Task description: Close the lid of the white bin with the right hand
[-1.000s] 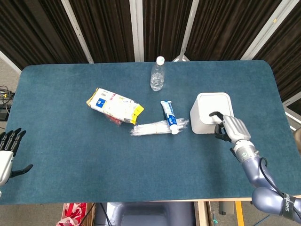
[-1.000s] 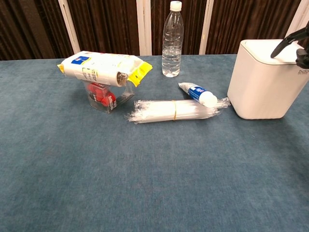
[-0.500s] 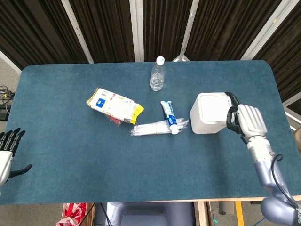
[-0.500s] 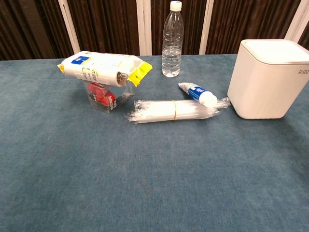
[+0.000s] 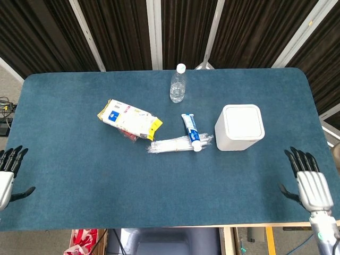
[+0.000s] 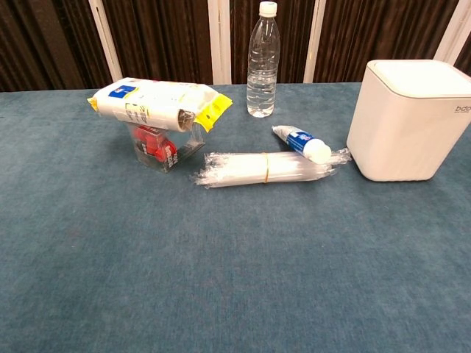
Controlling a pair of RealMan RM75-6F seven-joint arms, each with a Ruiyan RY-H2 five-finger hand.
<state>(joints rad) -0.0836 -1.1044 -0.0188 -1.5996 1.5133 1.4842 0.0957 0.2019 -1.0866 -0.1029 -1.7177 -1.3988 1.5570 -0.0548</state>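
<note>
The white bin [image 5: 240, 128] [image 6: 409, 121] stands right of the table's middle, and its lid [image 5: 243, 121] lies flat and closed on top. My right hand [image 5: 308, 183] is at the table's near right edge, well away from the bin, fingers spread and holding nothing. My left hand [image 5: 7, 172] hangs off the near left edge, fingers apart and empty. The chest view shows neither hand.
A water bottle [image 5: 178, 84] stands at the back. A yellow-and-white packet [image 5: 129, 119] rests on a clear box. A toothpaste tube [image 5: 190, 130] and a clear-wrapped bundle [image 5: 175, 144] lie just left of the bin on the blue table [image 5: 159, 196].
My right hand has left the bin's top and drawn back to the near right edge, opening its fingers. The lid stays closed. The left hand has barely moved.
</note>
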